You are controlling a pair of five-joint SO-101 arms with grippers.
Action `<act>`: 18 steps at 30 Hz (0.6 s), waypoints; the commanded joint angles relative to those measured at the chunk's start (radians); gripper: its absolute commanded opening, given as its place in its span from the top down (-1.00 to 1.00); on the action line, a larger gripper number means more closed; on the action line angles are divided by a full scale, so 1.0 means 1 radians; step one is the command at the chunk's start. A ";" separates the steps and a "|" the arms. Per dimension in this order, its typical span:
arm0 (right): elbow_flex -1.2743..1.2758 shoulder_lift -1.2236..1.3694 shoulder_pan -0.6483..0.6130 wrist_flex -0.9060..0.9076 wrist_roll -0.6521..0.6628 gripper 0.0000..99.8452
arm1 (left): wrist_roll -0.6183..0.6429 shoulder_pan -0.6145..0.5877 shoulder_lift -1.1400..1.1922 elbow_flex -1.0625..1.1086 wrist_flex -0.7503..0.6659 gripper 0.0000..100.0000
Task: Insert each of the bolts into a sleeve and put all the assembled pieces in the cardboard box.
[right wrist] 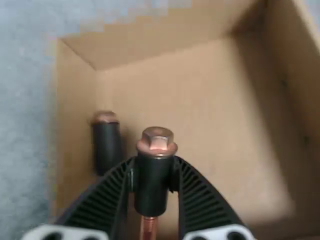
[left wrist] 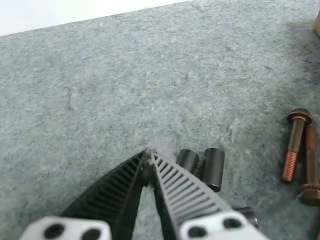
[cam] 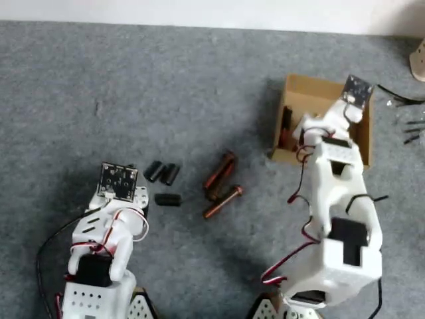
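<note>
We see the right gripper (right wrist: 152, 172) clamped on a sleeved bolt (right wrist: 158, 142) over the cardboard box (right wrist: 225, 145); the left gripper (left wrist: 149, 157) sits closed and empty just left of loose sleeves (left wrist: 214, 167)

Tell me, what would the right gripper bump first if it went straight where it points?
Probably the cardboard box floor, touched first by the sleeved bolt that the right gripper holds. The finished piece inside lies off to the side; depth is unclear.

Coppery metal bolts (cam: 222, 201), matt black sleeves (cam: 162, 172), fuzzy grey cloth (cam: 133, 93).
</note>
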 commanded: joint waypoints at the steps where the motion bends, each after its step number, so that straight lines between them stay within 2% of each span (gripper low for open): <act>1: -0.062 0.005 -0.012 -0.016 -0.014 0.98 | 0.008 0.015 -0.016 -0.008 -0.034 0.99; 5: -0.065 0.007 -0.025 -0.010 -0.012 0.93 | 0.008 0.015 -0.016 -0.008 -0.035 0.99; 11: -0.061 0.004 -0.031 -0.008 -0.012 0.49 | 0.008 0.015 -0.016 -0.007 -0.035 0.99; 14: -0.059 0.001 -0.033 -0.007 -0.012 0.47 | 0.008 0.015 -0.016 -0.007 -0.035 0.99; 18: -0.061 -0.088 -0.056 0.093 -0.014 0.47 | 0.008 0.015 -0.016 -0.007 -0.035 0.99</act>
